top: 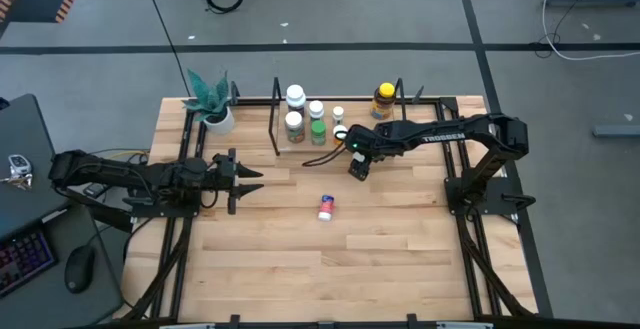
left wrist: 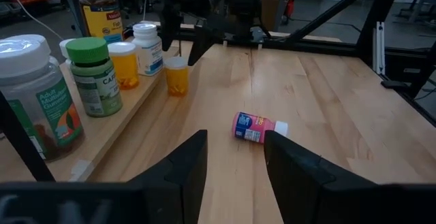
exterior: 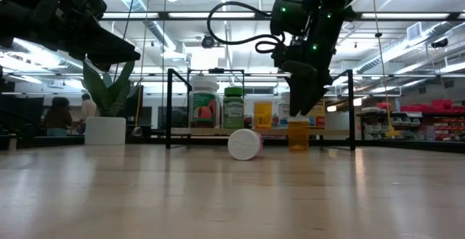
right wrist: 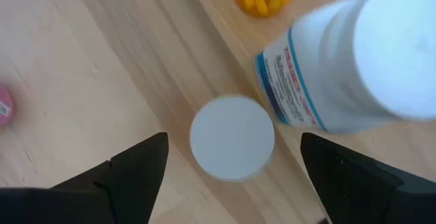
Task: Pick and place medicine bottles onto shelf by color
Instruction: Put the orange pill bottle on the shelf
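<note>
A small amber medicine bottle with a white cap (left wrist: 177, 75) stands upright on the table against the front edge of the shelf's pale base (left wrist: 116, 125). My right gripper (right wrist: 231, 149) hangs above it, pointing down and open, with one finger on each side of the cap (right wrist: 231, 137) and clear of it. Several medicine bottles (top: 305, 114) stand on the shelf (top: 275, 119), among them a green-capped bottle (left wrist: 95, 74) and a yellow-capped amber bottle (top: 383, 99). A red-blue labelled bottle (top: 326, 207) lies on its side mid-table. My left gripper (top: 250, 181) waits level at the table's left, open and holding nothing.
A white pot with a green plant (top: 215, 114) stands at the far left corner beside the shelf. A white bottle with a blue label (right wrist: 340, 67) stands on the shelf base right next to my right gripper. Black rails (top: 470, 219) edge the table.
</note>
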Action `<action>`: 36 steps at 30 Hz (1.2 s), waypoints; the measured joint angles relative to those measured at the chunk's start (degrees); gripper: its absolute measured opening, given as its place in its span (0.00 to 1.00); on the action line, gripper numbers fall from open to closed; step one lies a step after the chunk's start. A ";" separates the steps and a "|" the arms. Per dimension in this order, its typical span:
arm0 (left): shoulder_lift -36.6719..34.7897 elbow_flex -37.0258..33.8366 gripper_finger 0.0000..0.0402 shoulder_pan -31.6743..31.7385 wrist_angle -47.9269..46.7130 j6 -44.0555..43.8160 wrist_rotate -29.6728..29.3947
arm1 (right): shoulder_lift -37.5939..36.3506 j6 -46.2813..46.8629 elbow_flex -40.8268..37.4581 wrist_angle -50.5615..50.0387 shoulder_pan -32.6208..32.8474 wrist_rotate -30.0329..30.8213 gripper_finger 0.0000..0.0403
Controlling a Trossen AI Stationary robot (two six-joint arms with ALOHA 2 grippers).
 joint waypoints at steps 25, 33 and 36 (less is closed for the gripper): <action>0.00 0.00 0.36 -0.02 0.02 -0.04 0.02 | 0.73 0.36 -3.48 5.67 -0.34 1.29 0.72; 0.00 0.00 0.37 -0.02 0.02 -0.04 0.02 | 0.73 -0.27 -3.48 5.38 -0.39 1.29 0.61; 0.00 0.00 0.38 -0.02 0.02 -0.04 0.02 | 0.73 -0.35 -3.48 5.28 -0.39 1.28 0.58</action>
